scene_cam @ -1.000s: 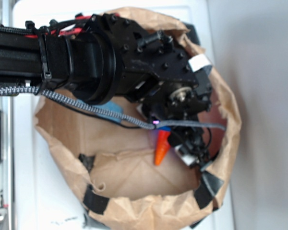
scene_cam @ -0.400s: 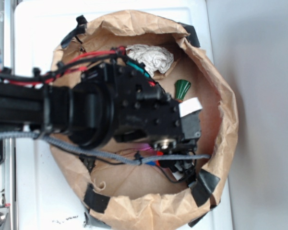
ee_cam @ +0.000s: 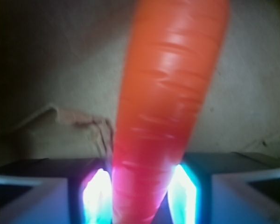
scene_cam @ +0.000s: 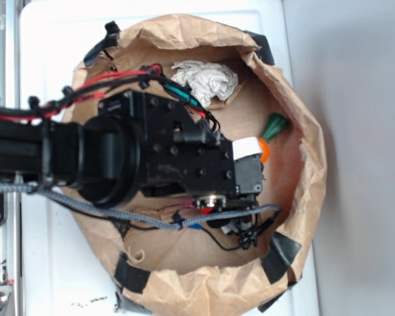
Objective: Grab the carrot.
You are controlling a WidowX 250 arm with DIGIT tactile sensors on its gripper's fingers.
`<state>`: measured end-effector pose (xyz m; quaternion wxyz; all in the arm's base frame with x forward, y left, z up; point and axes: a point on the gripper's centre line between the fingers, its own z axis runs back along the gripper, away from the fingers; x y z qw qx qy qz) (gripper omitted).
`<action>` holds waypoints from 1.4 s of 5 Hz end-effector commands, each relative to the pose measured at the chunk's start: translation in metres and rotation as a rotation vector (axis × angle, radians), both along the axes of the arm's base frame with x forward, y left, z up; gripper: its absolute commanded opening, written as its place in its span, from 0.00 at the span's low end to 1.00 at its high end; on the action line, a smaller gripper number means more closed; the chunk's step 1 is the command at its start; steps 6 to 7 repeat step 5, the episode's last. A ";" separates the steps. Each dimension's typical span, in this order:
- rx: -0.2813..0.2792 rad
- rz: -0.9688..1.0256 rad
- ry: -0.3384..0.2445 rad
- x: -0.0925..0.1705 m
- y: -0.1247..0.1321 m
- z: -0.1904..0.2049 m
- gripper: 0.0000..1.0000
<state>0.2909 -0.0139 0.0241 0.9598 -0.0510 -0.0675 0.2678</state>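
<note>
Clamped: glossy orange plastic carrot between gripper fingers. Light, stiff, slippery; best pinched mid-body.

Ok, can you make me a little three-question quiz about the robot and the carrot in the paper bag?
1. True or false: the carrot sits between the two fingers of the end effector.
2. What colour is the carrot's stem top? A) dark green B) purple C) yellow
3. Fill in: the crumpled white cloth lies inside the brown paper ____.

Key: 1 true. 2 A. 3 bag.
</note>
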 end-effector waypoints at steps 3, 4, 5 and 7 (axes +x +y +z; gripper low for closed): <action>-0.123 -0.494 -0.042 -0.056 0.053 0.154 0.00; -0.125 -0.587 -0.049 -0.067 0.057 0.174 0.00; -0.006 -0.586 -0.109 -0.073 0.052 0.162 0.00; -0.006 -0.586 -0.109 -0.073 0.052 0.162 0.00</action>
